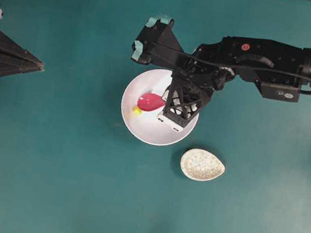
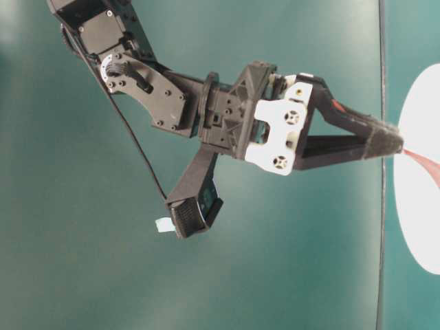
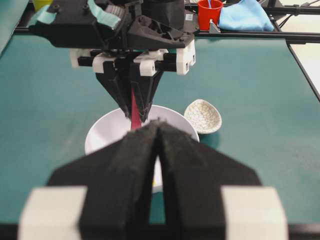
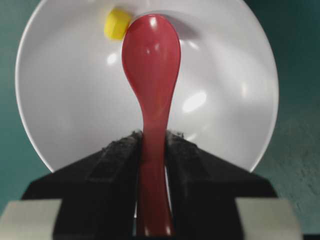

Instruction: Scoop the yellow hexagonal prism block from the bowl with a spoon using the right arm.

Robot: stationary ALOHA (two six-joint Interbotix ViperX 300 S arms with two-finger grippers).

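Note:
The white bowl (image 1: 141, 127) sits mid-table. My right gripper (image 1: 166, 102) hangs over it, shut on the handle of the pink-red spoon (image 1: 151, 101). In the right wrist view the spoon (image 4: 151, 55) points away from the gripper (image 4: 152, 137), its scoop tip touching the yellow hexagonal prism block (image 4: 116, 23) near the far wall of the bowl (image 4: 65, 100). The block (image 1: 136, 111) lies just outside the scoop, at its left edge. My left gripper (image 1: 37, 64) hangs high above the table's left edge, shut and holding nothing, its tips (image 3: 158, 122) aimed at the bowl (image 3: 102, 135).
A small speckled egg-shaped dish (image 1: 202, 165) stands just right of and below the bowl. Beyond the table's far rail are a red cup (image 3: 209, 12) and a blue cloth (image 3: 245, 15). Teal mat surrounds the bowl.

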